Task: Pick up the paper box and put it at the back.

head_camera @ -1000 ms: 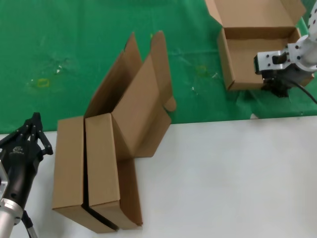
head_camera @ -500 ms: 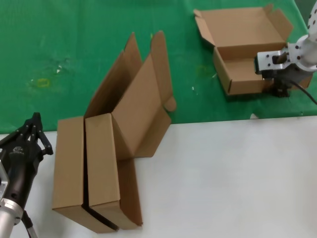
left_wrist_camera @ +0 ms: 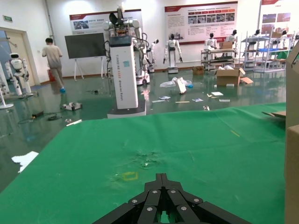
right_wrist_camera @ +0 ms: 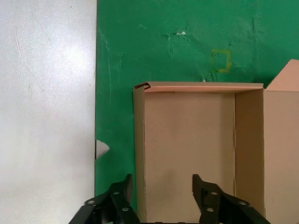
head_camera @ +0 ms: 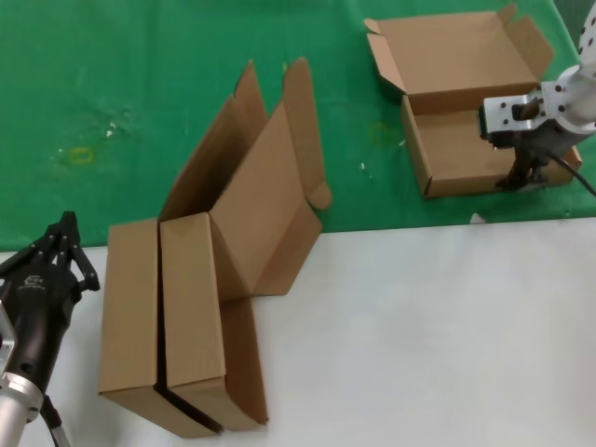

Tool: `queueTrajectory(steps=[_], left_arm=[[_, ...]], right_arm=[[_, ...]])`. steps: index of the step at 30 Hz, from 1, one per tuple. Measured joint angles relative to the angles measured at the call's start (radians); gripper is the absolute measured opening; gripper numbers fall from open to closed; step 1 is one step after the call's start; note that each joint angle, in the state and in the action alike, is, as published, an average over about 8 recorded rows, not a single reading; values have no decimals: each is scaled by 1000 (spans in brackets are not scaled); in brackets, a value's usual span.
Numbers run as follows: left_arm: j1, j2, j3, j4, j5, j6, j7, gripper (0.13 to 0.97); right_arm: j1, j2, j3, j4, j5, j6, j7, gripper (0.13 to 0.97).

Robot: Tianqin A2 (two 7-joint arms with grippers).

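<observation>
- Three brown cardboard boxes are in view; one, the paper box (head_camera: 475,112), lies open on the green cloth (head_camera: 140,74) at the far right, tray base down and lid folded back flat beyond it.
- Against the picture from a second ago, the paper box has dropped from a raised, tilted attitude to lying flat on the cloth; half a second ago it was nearly down.
- Right gripper (right_wrist_camera: 161,198): the wrist view shows its fingers parted, one either side of the tray's side wall, with visible gaps. Judged released, no longer clamping.
- In the head view the right gripper (head_camera: 523,177) stands at the tray's near right wall, just above the cloth edge.
- Judgement: the placement at the back appears made for this box; what remains is a clean withdrawal without snagging the wall.
- Two other boxes (head_camera: 186,326) stand side by side on the white tabletop (head_camera: 419,354), lids up over the cloth edge, untouched.
- Left gripper (head_camera: 58,251) is parked low at the near left beside them; its fingers meet at the tips, holding nothing.
</observation>
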Motion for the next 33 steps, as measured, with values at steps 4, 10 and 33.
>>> queueTrajectory(steps=[4,10,33], left_arm=[[0,0,0,0,0,0,0,149],[0,0,0,0,0,0,0,169],[0,0,0,0,0,0,0,466]], right_arm=[[0,0,0,0,0,0,0,434],[0,0,0,0,0,0,0,574],[0,0,0,0,0,0,0,922]])
